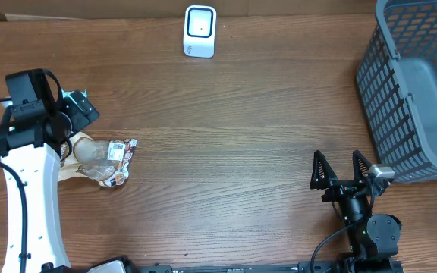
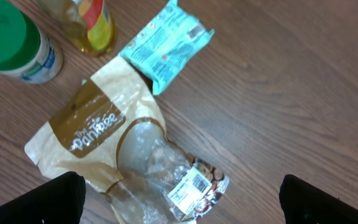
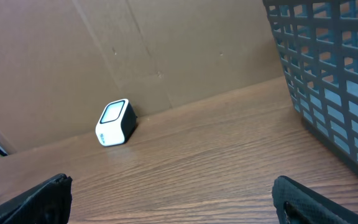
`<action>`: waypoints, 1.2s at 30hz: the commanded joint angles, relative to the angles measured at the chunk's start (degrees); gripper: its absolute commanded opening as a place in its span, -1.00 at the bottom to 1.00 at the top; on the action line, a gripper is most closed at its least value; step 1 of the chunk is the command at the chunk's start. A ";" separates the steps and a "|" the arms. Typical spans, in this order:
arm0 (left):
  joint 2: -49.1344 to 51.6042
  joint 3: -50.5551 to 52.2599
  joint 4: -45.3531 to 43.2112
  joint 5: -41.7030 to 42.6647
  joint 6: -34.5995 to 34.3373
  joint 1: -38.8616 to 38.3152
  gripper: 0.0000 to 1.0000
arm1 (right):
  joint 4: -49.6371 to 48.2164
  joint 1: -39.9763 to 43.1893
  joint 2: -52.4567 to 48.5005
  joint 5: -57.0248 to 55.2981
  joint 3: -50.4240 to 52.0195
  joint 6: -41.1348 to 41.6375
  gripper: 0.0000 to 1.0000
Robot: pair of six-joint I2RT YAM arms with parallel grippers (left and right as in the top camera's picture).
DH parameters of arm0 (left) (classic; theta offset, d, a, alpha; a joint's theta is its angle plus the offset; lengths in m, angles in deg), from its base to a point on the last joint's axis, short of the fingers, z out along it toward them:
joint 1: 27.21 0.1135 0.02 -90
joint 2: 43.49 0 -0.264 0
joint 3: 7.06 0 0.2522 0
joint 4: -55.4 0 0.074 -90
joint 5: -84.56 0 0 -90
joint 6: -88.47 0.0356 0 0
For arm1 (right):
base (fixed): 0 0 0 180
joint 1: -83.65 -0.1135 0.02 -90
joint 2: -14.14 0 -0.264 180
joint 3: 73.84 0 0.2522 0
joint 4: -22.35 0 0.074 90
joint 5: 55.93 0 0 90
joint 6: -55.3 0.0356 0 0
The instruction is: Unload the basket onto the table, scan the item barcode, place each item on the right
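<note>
The item is a tan "Pantree" bag (image 2: 160,168) with a white barcode label (image 2: 189,186) facing up. It lies at the table's left (image 1: 116,155). My left gripper (image 2: 182,205) hangs open above it, one finger on each side, touching nothing. The white scanner (image 1: 199,30) stands at the far middle edge, and the right wrist view shows the scanner (image 3: 115,122) too. My right gripper (image 1: 340,168) rests open near the front right with nothing between its fingers.
A teal packet (image 2: 166,43), a green-lidded bottle (image 2: 11,40) and a yellow bottle (image 2: 92,22) lie beside the tan bag. A grey mesh basket (image 1: 408,91) stands at the right edge. Cardboard walls the far side (image 3: 73,62).
</note>
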 commanded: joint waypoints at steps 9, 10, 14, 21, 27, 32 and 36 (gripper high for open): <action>-0.26 13.46 0.00 -0.35 0.48 0.20 0.99 | -0.33 -0.22 0.52 -0.37 0.59 0.24 1.00; -0.48 14.62 0.02 -0.35 0.48 0.20 1.00 | -0.31 -0.22 0.52 -0.37 0.59 0.24 1.00; -1.40 18.18 0.00 -0.35 0.48 0.20 0.99 | -0.33 -0.22 0.52 -0.35 0.59 0.24 1.00; -3.65 20.61 0.02 -0.35 0.48 0.20 0.98 | -0.31 -0.22 0.52 -0.37 0.59 0.24 1.00; -5.29 20.61 -0.02 -0.35 0.48 0.20 0.99 | -0.31 -0.22 0.52 -0.35 0.59 0.24 1.00; -5.97 20.70 -0.02 -0.35 0.48 0.13 0.99 | -0.31 -0.22 0.52 -0.37 0.59 0.24 1.00; -7.89 22.40 -0.07 -0.37 0.48 -1.03 1.00 | -0.33 -0.22 0.52 -0.37 0.59 0.24 1.00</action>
